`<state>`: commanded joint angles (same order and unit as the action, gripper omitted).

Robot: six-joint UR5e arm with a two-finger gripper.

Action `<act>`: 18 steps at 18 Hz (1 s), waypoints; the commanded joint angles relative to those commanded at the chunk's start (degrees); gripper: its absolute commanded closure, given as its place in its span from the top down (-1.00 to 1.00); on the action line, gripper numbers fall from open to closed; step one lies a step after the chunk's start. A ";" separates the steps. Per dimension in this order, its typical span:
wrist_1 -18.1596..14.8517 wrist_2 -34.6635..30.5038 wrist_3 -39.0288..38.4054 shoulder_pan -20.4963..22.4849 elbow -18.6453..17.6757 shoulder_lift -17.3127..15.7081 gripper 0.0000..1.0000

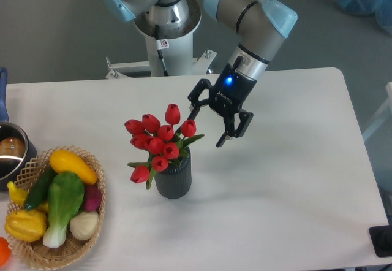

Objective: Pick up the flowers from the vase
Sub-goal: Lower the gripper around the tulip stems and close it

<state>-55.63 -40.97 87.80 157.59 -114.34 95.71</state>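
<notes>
On the white table (288, 179) the red tulips (158, 141) stand in the ribbed dark vase (173, 178), not lifted, while the gripper (207, 127) hangs just beside their right edge with fingers spread and holding nothing, so I judge the grasp and the lift remain.

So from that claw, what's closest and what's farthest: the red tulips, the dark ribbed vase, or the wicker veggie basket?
Measured from the black two-finger gripper:
1. Red tulips, right beside its fingertip.
2. Dark ribbed vase, under the blooms.
3. Woven wicker basket, far off at the table's left edge.
</notes>
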 joint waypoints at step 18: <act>0.53 14.07 -1.93 -5.53 2.46 4.39 1.00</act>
<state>-55.11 -26.89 85.87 152.06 -111.89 100.10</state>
